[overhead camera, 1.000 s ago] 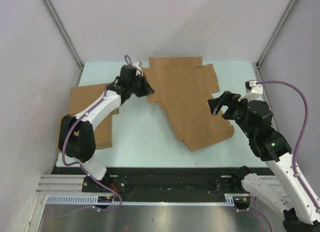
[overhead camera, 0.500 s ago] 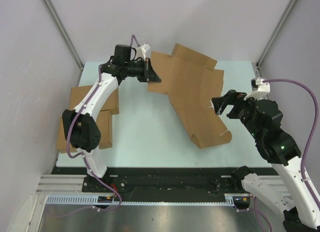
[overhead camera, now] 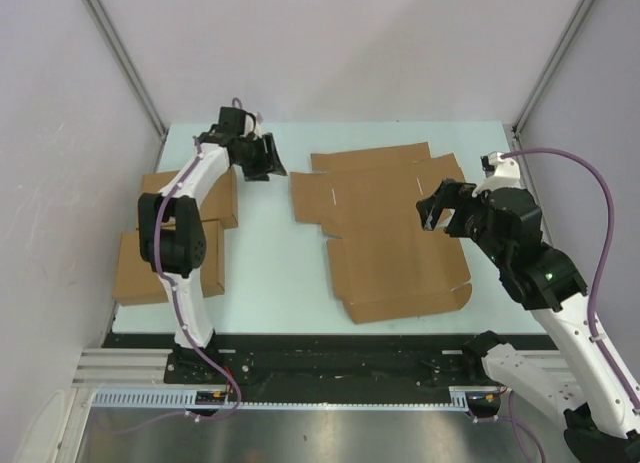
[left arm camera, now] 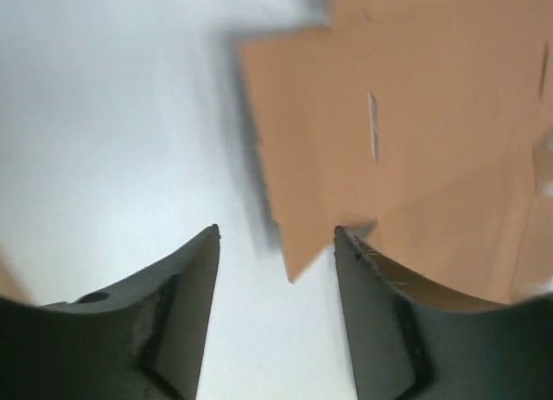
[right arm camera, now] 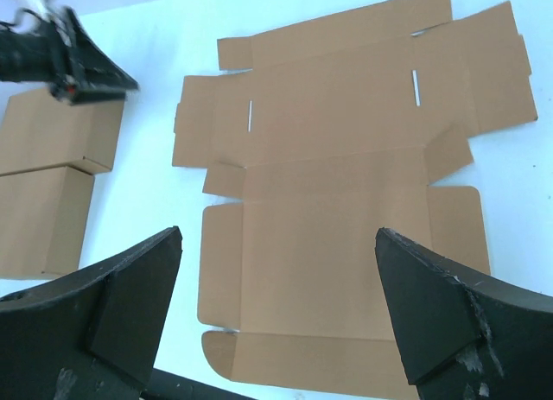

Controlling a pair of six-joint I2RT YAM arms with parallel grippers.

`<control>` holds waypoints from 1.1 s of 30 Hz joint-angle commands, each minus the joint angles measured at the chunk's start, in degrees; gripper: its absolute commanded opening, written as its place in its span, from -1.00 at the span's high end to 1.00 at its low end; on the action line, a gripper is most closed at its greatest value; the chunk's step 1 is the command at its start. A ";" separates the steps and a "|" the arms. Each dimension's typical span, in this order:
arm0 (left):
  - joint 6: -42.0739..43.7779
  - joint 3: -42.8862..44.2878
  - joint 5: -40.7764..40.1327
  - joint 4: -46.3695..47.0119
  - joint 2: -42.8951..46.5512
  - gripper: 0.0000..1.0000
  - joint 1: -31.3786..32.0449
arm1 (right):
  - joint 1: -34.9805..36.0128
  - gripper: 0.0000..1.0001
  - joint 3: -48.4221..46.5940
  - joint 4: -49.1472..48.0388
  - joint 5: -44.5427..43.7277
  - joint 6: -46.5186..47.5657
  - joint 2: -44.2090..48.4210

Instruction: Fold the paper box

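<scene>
The paper box (overhead camera: 385, 238) lies flat and unfolded on the pale table, a brown die-cut sheet with flaps and slits. My left gripper (overhead camera: 268, 167) hovers just left of the sheet's far-left corner, jaws open, nothing between them. In the left wrist view the open gripper (left arm camera: 276, 233) points at that corner of the paper box (left arm camera: 406, 115), apart from it. My right gripper (overhead camera: 440, 207) hangs wide open above the sheet's right side. Seen from the right wrist, the gripper (right arm camera: 278, 234) is empty and the whole paper box (right arm camera: 337, 270) spreads below it.
Two finished flat brown boxes (overhead camera: 165, 198) (overhead camera: 140, 268) lie at the table's left edge under the left arm, seen also from the right wrist as boxes (right arm camera: 60, 132). Grey walls and metal posts enclose the table. The arm bases and a black rail (overhead camera: 330, 358) line the near edge.
The left gripper had lifted the sheet's left corner; it has opened and let go. The sheet dropped flat, shifted and turned on the table. The left gripper drew back left.
</scene>
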State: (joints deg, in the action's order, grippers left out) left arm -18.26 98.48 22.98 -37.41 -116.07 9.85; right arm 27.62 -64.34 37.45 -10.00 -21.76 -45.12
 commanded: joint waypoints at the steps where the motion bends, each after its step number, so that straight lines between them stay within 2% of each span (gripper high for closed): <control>1: -4.67 1.73 -12.77 5.67 10.74 -0.30 -0.97 | -0.20 -1.00 -1.67 -0.27 0.16 1.02 -1.28; 2: -6.85 -2.63 -13.74 7.07 13.04 -0.71 -0.88 | -0.28 -0.99 -1.67 -0.45 0.24 0.84 -1.72; 4: -9.76 -9.84 -15.50 13.74 21.27 -0.75 0.17 | -0.19 -1.00 -1.23 -1.15 0.42 0.58 -2.86; 5: -13.60 -18.24 -16.99 15.59 24.28 -0.79 1.13 | -0.11 -0.99 -1.06 -1.33 0.42 0.58 -3.13; 6: -15.03 -22.67 -18.22 19.44 27.27 -0.99 4.53 | -0.19 -0.99 -0.79 -1.68 0.33 0.49 -3.39; 7: -16.53 -26.28 -22.76 19.65 32.70 -1.00 6.92 | -0.02 -0.99 -0.44 -2.29 0.33 0.66 -4.09; 10: -23.20 -44.44 -29.55 24.04 41.76 -0.99 17.38 | -0.02 -0.99 -0.26 -3.17 0.42 0.58 -5.14; 11: -26.96 -47.99 -30.36 25.61 43.80 -1.00 21.58 | -0.02 -0.99 -0.26 -3.35 0.85 0.58 -5.15; 14: -32.09 -60.65 -32.03 34.92 49.79 -0.99 28.09 | 0.16 -0.99 -0.18 -3.44 0.95 -0.04 -5.24; 15: -32.62 -63.29 -31.34 41.39 50.32 -1.00 29.08 | 0.24 -1.00 -0.09 -3.44 0.77 -0.04 -5.24; 16: -33.67 -66.71 -30.55 44.06 49.63 -1.00 29.78 | 0.33 -0.99 0.09 -3.53 0.77 -0.13 -5.15; 21: -32.54 -63.85 -28.61 43.65 40.06 -0.99 32.08 | 0.86 -0.99 0.53 -3.62 0.95 -1.09 -4.89; 27: -30.96 -63.50 -24.05 53.66 34.18 -1.00 33.48 | 1.48 -0.99 1.05 -1.95 -0.90 -1.27 -3.13; 30: -30.87 -63.49 -21.86 57.00 30.66 -0.82 34.71 | 1.56 -0.99 1.76 -1.33 -1.51 -1.36 -2.52; 33: -31.22 -64.64 -19.65 60.78 27.23 -0.49 36.29 | 1.56 -0.99 2.20 -1.07 -1.69 -1.36 -2.43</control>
State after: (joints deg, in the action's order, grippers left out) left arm -48.93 33.45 -0.75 15.18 -85.17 44.05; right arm 28.93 -62.61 35.99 -10.33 -22.50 -48.38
